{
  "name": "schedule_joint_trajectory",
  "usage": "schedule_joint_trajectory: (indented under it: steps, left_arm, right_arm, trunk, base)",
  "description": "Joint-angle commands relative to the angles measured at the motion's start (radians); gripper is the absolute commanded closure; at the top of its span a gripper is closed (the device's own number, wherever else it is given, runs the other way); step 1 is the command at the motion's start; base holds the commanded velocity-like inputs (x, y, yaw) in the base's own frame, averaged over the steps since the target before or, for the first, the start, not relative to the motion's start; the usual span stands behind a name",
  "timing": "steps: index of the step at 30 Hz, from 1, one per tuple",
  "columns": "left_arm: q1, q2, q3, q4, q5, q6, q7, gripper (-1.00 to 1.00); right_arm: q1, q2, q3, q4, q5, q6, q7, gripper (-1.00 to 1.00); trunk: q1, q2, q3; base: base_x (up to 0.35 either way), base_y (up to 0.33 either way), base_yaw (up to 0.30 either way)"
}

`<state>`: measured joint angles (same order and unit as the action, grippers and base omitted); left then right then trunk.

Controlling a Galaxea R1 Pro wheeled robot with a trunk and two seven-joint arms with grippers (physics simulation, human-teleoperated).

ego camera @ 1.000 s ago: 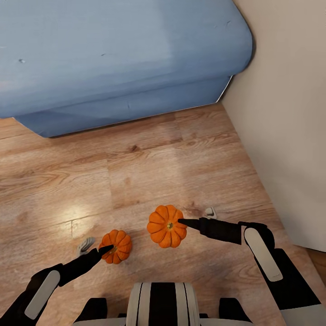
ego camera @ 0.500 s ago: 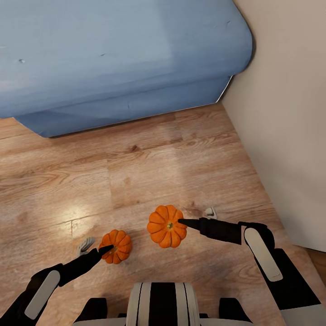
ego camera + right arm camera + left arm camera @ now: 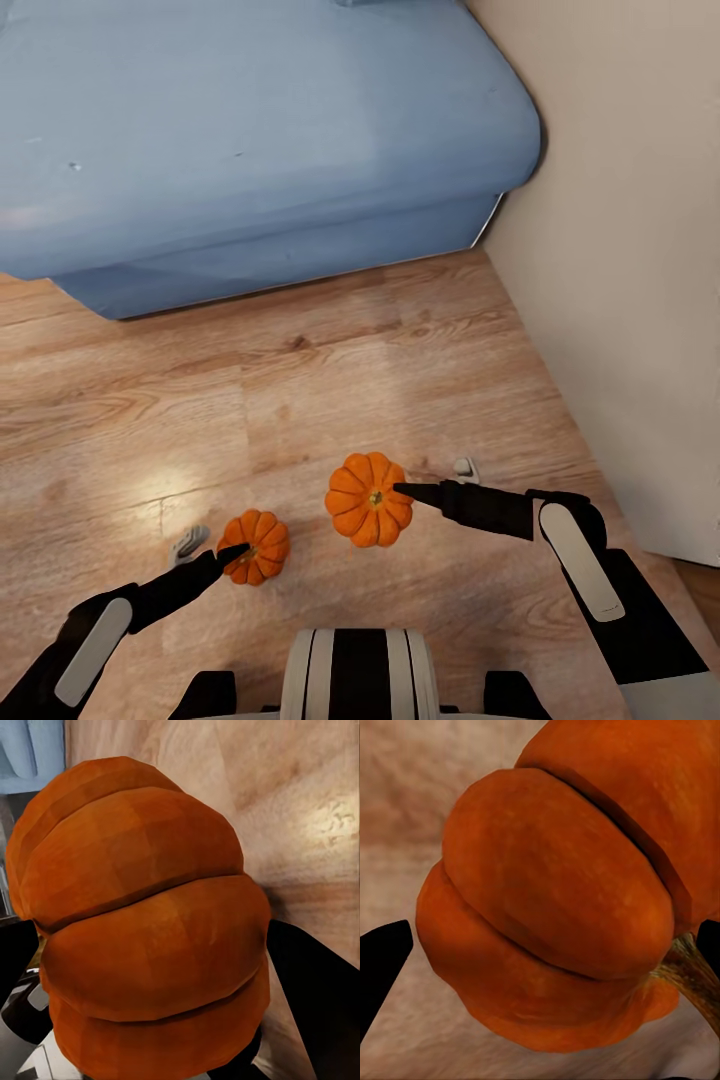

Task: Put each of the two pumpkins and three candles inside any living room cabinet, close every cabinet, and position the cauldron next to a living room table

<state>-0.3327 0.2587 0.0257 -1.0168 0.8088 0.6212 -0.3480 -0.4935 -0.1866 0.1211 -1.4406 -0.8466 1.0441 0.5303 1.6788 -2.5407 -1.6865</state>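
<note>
While both arms reached forward over the wooden floor (image 3: 350,380), each gripper had a pumpkin clamped between its fingers — the left gripper (image 3: 212,550) on the smaller-looking pumpkin (image 3: 255,547), the right gripper (image 3: 432,482) on the larger-looking one (image 3: 367,499). Each fruit sat straight ahead of its own gripper, stem facing up toward the head camera, so neither arm had to reach for anything; what counted was that no cabinet showed ahead. A blue sofa (image 3: 250,150) blocked the front and a plain cream wall (image 3: 630,250) closed off the right, so by my judgement the base had to turn away before either pumpkin could go into a drawer.

Up close in the wrist views, the left pumpkin (image 3: 555,915) showed deep ribs, a matte orange skin and a woody tan stem, the right pumpkin (image 3: 142,945) broad rounded lobes — both squat and firm-looking, with black fingers at either flank. The sofa looked soft and rounded at its corner, the floor glossy.
</note>
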Motion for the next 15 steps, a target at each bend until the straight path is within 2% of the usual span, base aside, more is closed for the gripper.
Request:
schedule_joint_trajectory:
  steps: [1, 6, 10, 13, 14, 15]
  left_arm:
    - [0.0, 0.0, 0.003, 0.0, 0.003, 0.008, 0.001, 1.0]
    - [0.0, 0.009, 0.038, -0.001, 0.002, 0.018, -0.001, 1.0]
    - [0.0, 0.055, 0.06, -0.001, 0.012, 0.04, -0.004, 1.0]
    - [0.0, 0.079, 0.08, -0.005, 0.021, 0.115, -0.005, 1.0]
    - [0.0, 0.081, 0.097, -0.008, 0.023, 0.143, -0.005, 1.0]
    - [0.0, 0.083, 0.137, -0.013, 0.026, 0.21, -0.005, 1.0]
  right_arm:
    - [0.0, -0.001, 0.0, 0.002, 0.008, 0.001, 0.008, 1.0]
    - [0.0, -0.001, 0.0, 0.01, 0.007, 0.001, 0.01, 1.0]
    - [0.0, -0.001, -0.002, 0.013, 0.01, 0.001, 0.008, 1.0]
    - [0.0, -0.001, -0.004, 0.014, 0.015, 0.001, 0.008, 1.0]
    - [0.0, -0.002, -0.004, 0.014, 0.016, 0.001, 0.008, 1.0]
    - [0.0, -0.002, -0.004, 0.016, 0.016, 0.001, 0.008, 1.0]
  trunk:
    - [-0.001, 0.0, 0.003]
    - [-0.003, 0.001, 0.023]
    - [-0.005, 0.002, 0.038]
    - [-0.006, 0.003, 0.05]
    - [-0.006, 0.003, 0.054]
    - [-0.007, 0.003, 0.058]
  base:
    - [0.0, 0.0, 0.0]
    - [0.0, 0.0, 0.0]
    - [0.0, 0.0, 0.0]
    - [0.0, 0.0, 0.0]
    - [0.0, 0.0, 0.0]
    - [0.0, 0.0, 0.0]
